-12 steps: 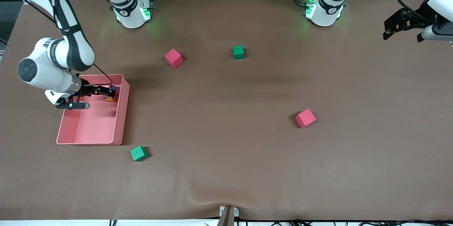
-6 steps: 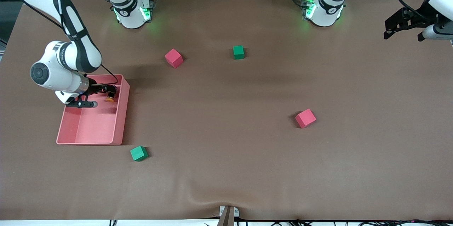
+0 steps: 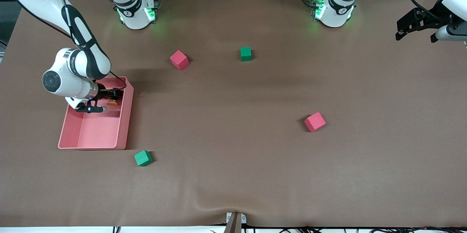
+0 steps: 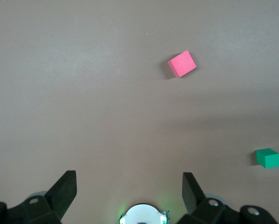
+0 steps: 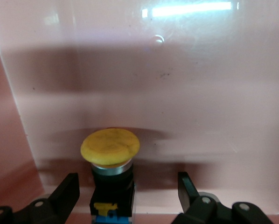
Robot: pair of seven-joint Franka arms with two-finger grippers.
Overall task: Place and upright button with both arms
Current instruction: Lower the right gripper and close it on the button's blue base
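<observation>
The button (image 3: 114,101) has an orange cap and a black body and sits in the pink tray (image 3: 126,119) near its wall. In the right wrist view the button (image 5: 110,154) is between the fingers of my right gripper (image 5: 126,182), its bluish end toward the palm. The jaws stand wide apart with gaps on both sides of it. In the front view my right gripper (image 3: 111,96) reaches into the tray. My left gripper (image 3: 400,31) is open and empty, waiting high at the left arm's end of the table, and also shows in the left wrist view (image 4: 128,179).
Two pink cubes (image 3: 179,60) (image 3: 315,121) and two green cubes (image 3: 246,53) (image 3: 143,158) lie on the brown table. The left wrist view shows a pink cube (image 4: 182,64) and a green cube (image 4: 268,157). The tray wall (image 5: 177,93) is close past the button.
The right arm's wrist and forearm have swung in toward the tray, and its fingertips have come down, while the button stays at about the same spot. The left arm has barely moved.
</observation>
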